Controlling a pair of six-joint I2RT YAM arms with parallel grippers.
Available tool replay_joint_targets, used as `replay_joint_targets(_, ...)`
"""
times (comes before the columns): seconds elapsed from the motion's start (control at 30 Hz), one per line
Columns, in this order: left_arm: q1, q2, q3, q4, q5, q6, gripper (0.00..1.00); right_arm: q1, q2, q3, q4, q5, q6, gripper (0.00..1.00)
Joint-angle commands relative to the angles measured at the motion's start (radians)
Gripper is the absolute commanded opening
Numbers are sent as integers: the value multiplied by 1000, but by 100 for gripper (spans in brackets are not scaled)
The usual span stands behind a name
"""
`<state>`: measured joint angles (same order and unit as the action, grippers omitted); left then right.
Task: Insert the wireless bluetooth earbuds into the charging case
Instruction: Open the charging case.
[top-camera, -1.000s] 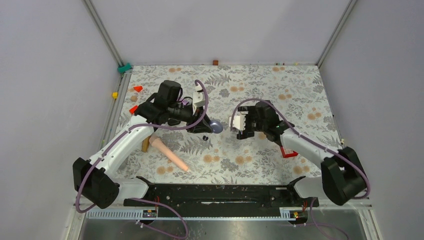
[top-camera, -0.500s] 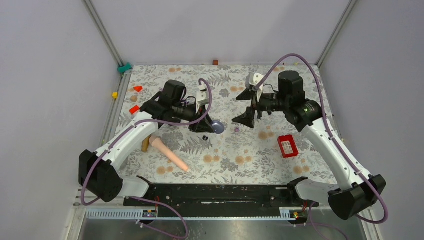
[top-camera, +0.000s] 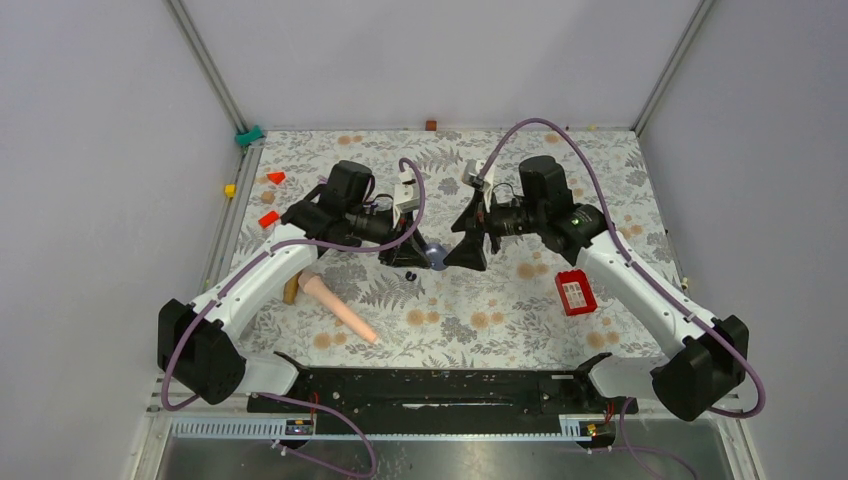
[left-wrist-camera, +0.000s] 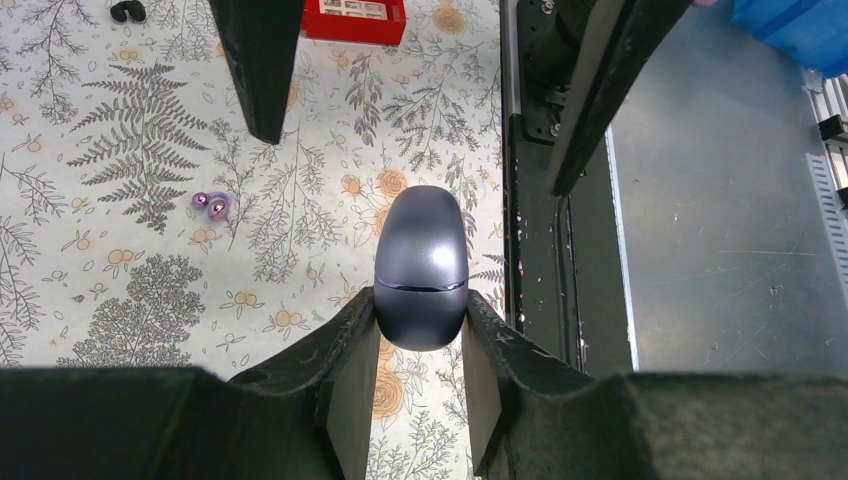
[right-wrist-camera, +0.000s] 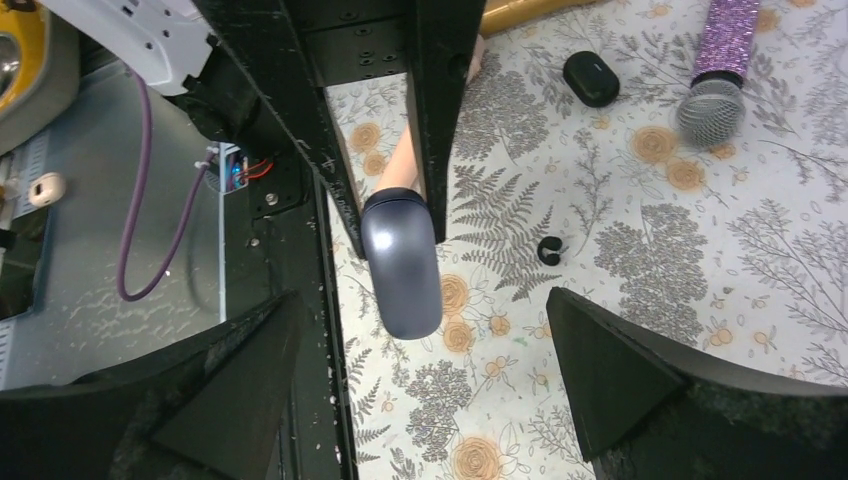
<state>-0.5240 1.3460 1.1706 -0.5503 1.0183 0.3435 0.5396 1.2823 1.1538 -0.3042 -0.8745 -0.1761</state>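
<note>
Two grippers, both over mid-mat, facing each other. My left gripper (left-wrist-camera: 421, 300) is clamped almost fully closed on the charging case (left-wrist-camera: 422, 265). The case is a grey-blue pebble, my pads are on its two sides and its rounded end sticks out past my fingertips. The lid seam looks closed. The case is held well above the floral mat (top-camera: 500, 320). My right gripper (top-camera: 463, 238) is spread as wide as it goes with nothing in it. The case sits just in front of its gap and neither finger touches it. The purple earbud (left-wrist-camera: 212, 203) lies loose on the mat near the tip of one right finger, not in the case. The black earbuds (top-camera: 410, 275), two together, are on the mat just on the base side of the case, also loose. Further out, a red box (top-camera: 575, 292) lies on the mat to my right, well clear of the fingers. A pink tapered stick (top-camera: 340, 308) lies at an angle beside my left forearm. The right wrist view shows a black oval pod (right-wrist-camera: 591, 78) and a purple glitter microphone (right-wrist-camera: 715, 60) with a grey mesh head, both flat on the mat past the case. A red wedge (top-camera: 275, 177) sits near the far-left edge.
</note>
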Motion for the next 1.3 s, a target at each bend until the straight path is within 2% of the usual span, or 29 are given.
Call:
replay_joint_targets(0.0,-4,-16,5,46,54,18,0,20,6,-3,24,66,-9,99)
replay_joint_targets(0.43,-3,-22,5,15,91,65,0,45,36,-8,26,165,-56,99)
replay_joint_targets(0.8,-4,-18,4,15,98,65,0,44,-50,49,-58,424,-215,99)
replay_joint_targets(1.03,-4,-10,5,15,98,61,0,44,-77,98,-107,447,-182,99)
replay_joint_targets(1.17,-4,-11,8,15,98,61,0,42,-81,140,-130,555,-144,100)
replay_joint_targets(1.27,-1,-14,17,-9,91,74,0,29,-85,118,-151,549,-271,99)
